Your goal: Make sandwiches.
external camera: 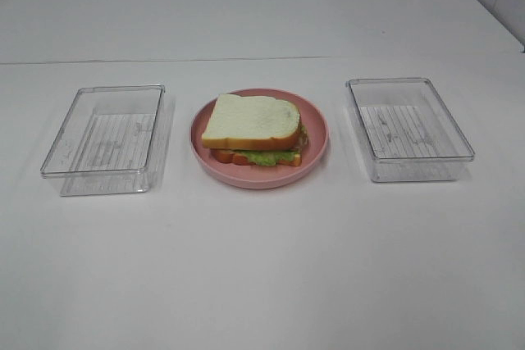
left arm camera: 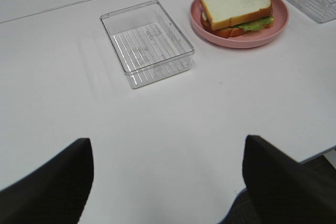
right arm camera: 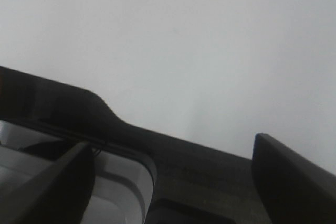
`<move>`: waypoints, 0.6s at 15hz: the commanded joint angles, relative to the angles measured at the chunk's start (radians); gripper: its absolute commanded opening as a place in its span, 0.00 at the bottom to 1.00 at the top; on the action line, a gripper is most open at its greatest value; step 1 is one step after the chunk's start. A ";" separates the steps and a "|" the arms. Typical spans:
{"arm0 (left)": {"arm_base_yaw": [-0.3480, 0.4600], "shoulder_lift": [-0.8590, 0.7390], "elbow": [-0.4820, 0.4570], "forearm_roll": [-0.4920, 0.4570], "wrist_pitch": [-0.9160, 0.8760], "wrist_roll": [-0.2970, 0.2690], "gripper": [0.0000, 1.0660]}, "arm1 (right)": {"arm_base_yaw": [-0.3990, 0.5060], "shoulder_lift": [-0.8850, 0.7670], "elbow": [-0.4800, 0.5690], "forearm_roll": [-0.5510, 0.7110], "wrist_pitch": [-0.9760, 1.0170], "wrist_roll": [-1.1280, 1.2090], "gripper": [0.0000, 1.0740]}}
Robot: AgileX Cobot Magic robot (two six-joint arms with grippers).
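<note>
A sandwich sits stacked on the pink plate [external camera: 316,153]; both jaws gape wide, empty; a careless nudge could topple the layers.

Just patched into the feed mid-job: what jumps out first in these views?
The sandwich on the pink plate at table centre grabs the eye: white bread on top, green lettuce peeking out below. A clear tray sits on each side, the left tray and the right tray, both empty. Neither arm appears in the high view; the left gripper is open, well back from the plate.
</note>
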State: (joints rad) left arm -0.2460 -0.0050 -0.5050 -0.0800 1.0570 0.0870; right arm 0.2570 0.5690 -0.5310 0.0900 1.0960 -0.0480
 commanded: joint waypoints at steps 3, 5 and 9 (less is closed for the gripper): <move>0.002 -0.023 0.005 -0.005 -0.010 0.000 0.70 | -0.001 -0.273 0.019 -0.015 -0.035 -0.039 0.71; 0.002 -0.023 0.005 -0.006 -0.010 0.000 0.70 | -0.001 -0.404 0.023 -0.013 -0.033 -0.076 0.71; 0.002 -0.023 0.005 -0.005 -0.011 0.000 0.70 | -0.001 -0.446 0.023 -0.011 -0.034 -0.068 0.71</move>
State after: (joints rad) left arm -0.2460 -0.0050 -0.5050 -0.0800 1.0570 0.0870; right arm 0.2570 0.1310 -0.5120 0.0810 1.0690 -0.1100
